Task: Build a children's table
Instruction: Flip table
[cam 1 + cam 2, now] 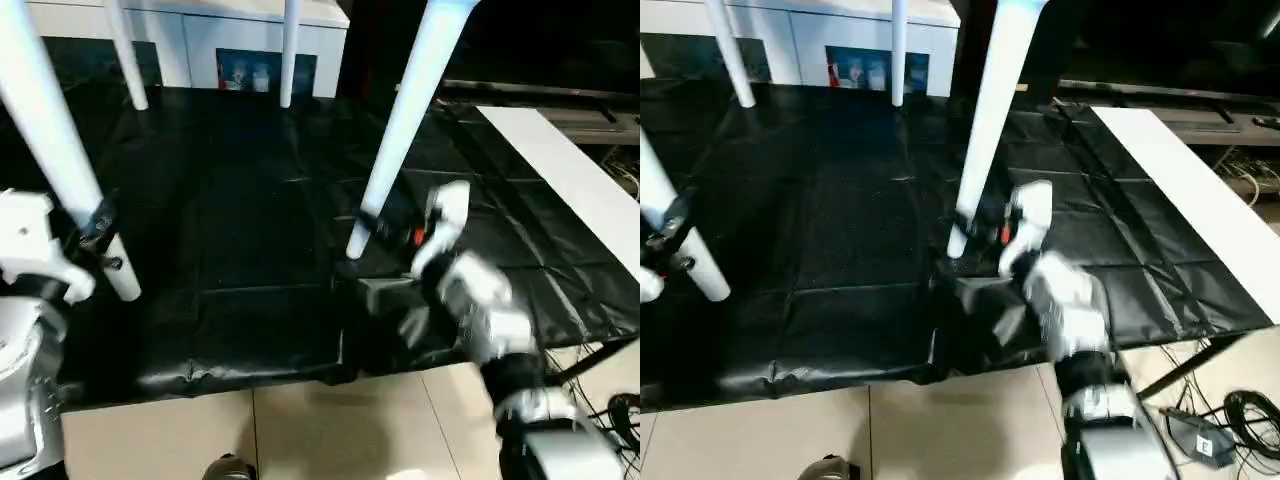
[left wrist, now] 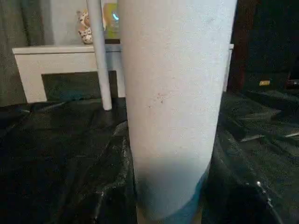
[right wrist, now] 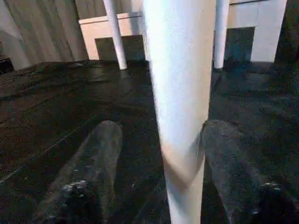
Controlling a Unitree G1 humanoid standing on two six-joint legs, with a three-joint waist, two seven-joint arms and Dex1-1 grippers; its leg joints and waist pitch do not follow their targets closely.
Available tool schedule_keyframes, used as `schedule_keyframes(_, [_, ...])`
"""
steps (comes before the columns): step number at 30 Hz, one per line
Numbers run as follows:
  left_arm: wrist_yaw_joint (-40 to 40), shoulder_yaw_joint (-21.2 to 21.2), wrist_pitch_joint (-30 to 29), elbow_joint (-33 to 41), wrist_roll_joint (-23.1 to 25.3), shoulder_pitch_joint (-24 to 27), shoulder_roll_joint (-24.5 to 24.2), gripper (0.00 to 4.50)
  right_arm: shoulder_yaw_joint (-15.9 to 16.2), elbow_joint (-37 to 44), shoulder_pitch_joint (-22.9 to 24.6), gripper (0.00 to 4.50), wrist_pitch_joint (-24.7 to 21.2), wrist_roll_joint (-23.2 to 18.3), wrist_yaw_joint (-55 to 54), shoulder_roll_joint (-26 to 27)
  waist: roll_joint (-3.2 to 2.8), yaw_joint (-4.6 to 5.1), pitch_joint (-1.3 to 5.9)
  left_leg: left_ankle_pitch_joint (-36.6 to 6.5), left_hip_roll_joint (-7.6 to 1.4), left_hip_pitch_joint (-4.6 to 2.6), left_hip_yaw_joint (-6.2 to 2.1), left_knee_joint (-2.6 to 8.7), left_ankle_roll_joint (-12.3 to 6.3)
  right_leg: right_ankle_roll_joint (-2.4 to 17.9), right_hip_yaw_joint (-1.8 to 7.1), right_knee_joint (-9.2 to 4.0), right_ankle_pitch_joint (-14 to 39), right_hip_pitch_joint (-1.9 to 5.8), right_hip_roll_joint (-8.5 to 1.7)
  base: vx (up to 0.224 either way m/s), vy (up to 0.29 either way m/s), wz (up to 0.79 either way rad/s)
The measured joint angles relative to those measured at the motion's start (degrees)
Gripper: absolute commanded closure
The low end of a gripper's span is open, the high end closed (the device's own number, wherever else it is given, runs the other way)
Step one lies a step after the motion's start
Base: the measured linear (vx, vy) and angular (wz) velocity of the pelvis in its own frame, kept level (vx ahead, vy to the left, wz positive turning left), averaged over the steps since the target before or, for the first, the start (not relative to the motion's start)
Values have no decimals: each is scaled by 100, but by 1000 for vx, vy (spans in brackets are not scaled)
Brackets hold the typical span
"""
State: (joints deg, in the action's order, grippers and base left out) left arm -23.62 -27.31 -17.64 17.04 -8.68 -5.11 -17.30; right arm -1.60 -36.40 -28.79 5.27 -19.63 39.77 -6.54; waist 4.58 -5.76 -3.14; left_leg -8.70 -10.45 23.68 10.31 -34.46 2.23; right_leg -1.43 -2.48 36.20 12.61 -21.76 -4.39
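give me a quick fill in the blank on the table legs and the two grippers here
1. The number of white legs standing on the black sheet is ____.
2. The right gripper has its two fingers on either side of a ____.
3. The left gripper is at the near leg on the robot's ____ side.
4. Behind the far legs stands a white ____.

Missing words: four; leg; left; cabinet

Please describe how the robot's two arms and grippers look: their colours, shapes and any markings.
Both forearms are silver and rounded, with white housings at the wrists. The right gripper has two black fingers with rounded tips and a small red mark beside its white housing. The left gripper is black with small screws.
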Motion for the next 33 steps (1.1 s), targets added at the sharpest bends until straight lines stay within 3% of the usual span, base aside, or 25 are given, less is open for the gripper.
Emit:
schedule_keyframes(3, [-122,-112,199,-264,-42,20,-164,286,178,393,342,201,-22,-1,96,31,-1,37,-1,1,1,-63,1,16,5,-4,4,-1,3,40,1,0,0,0])
schedule_keyframes(5, [-241,-168,348,-461,-142,26,-300,286,202,806,623,213,-27,-5,73,24,0,49,0,0,1,-85,0,21,6,-32,4,-4,19,25,1,0,0,0])
schedule_keyframes(11, [-653,-327,927,-1186,-465,25,-727,286,92,1604,1105,215,-121,-12,-71,-116,-10,80,2,-1,3,-123,-4,24,7,-35,14,-10,21,26,0,0,0,0])
schedule_keyframes(18, [-829,-329,1362,-1866,-540,-116,-1014,286,167,2202,1348,215,-350,-75,45,-223,-17,88,18,-7,7,-176,-37,29,18,-37,7,-24,23,29,0,0,0,0])
schedule_keyframes(19, [-853,-336,1357,-1901,-594,-115,-1042,251,173,2237,1352,215,-375,-75,38,-227,-19,91,17,-7,10,-176,-47,29,18,-37,2,-33,23,23,0,0,0,0])
schedule_keyframes(24, [-1113,-343,1269,-2006,-745,126,-1151,213,210,2426,1370,215,-530,-78,22,-223,-38,109,5,-8,17,-172,-63,42,18,-36,-3,-117,24,-2,-1,0,0,0])
schedule_keyframes(26, [-1162,-318,1213,-2082,-799,267,-1127,175,216,2504,1386,215,-598,-94,31,-225,-8,114,-11,-8,20,-163,-63,48,18,-35,-2,-144,24,-17,-2,0,0,0])
schedule_keyframes(28, [-1248,-325,1181,-2080,-957,309,-1127,165,216,2575,1445,215,-657,-109,40,-240,23,111,-8,-8,20,-165,-63,48,18,-35,-5,-174,24,-13,-2,0,0,0])
schedule_keyframes(33, [-1228,-461,1136,-1618,-1327,622,-980,139,229,2837,1560,215,-830,-139,22,-260,14,151,-15,-9,27,-175,-63,54,16,-25,-4,-246,29,-18,-6,0,0,0])
